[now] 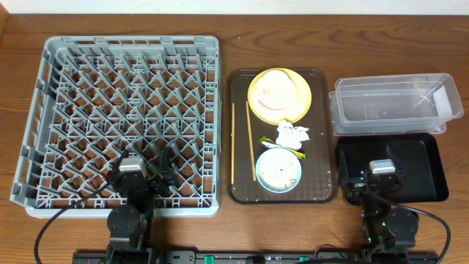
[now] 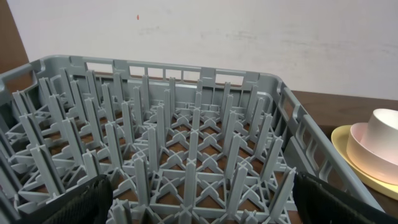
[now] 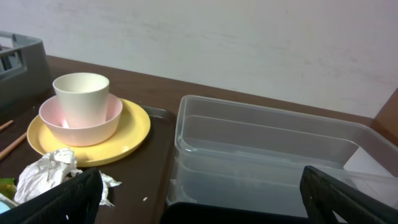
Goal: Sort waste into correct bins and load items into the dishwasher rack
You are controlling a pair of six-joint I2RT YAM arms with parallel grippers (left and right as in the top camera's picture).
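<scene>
A plain off-white wall [image 3: 249, 43] rises behind the brown wooden table [image 1: 22, 227].

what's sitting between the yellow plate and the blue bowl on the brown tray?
The crumpled white tissue, with the small yellow-green wrapper right beside it. Clearest in the overhead view.

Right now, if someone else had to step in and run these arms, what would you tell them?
Left gripper: open, empty, over the rack's near edge.
Right gripper: open, empty, over the black tray.
Rack, clear tub and black tray hold nothing.
On the brown tray: cup in pale bowl on yellow plate; chopsticks; tissue; wrapper; light blue bowl with crumbs.
Done: nothing.
Left: all sorting and loading.
</scene>
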